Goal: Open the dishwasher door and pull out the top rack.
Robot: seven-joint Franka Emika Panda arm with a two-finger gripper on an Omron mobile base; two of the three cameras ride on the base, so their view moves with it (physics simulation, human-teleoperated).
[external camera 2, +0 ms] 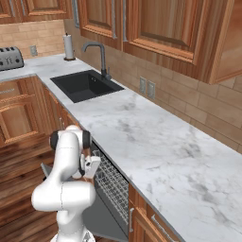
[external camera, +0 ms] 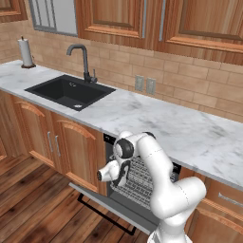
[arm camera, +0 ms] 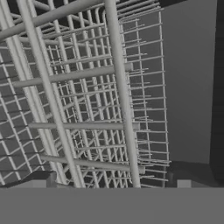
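Marble-topped bench point(external camera: 156, 116) runs the length of a rendered kitchen, its black sink point(external camera: 69, 91) and tap to the left, wooden cabinets above and below, and the dishwasher set under it just right of the sink cabinets. Beneath the bench edge the dishwasher door point(external camera: 102, 205), a flat grey panel with a long black bar handle, lies folded down to near level over the plank floor, which, judging by how it lies, leaves the first half of the job done and clears the way to the racks. The white arm bends down in front of the open cavity, its hand point(external camera: 110, 173) pushed up to the machine's mouth, a posture that reads as an approach to catch the front of the top rack point(external camera: 138, 179). That rack, a wide shallow basket of thin silver-grey wire grid, shows behind the arm just under the bench edge and reaches a little past the opening over the lowered door; whether it has travelled at all cannot be judged. In the hand view its wires point(arm camera: 87, 109) run close and slanted across the frame, with heavier bars crossing a finer mesh and the dark tub wall to one side. The fingers point(arm camera: 113, 186) stand apart at the bottom of that view, spread either side of an upright bar, gripping nothing yet.
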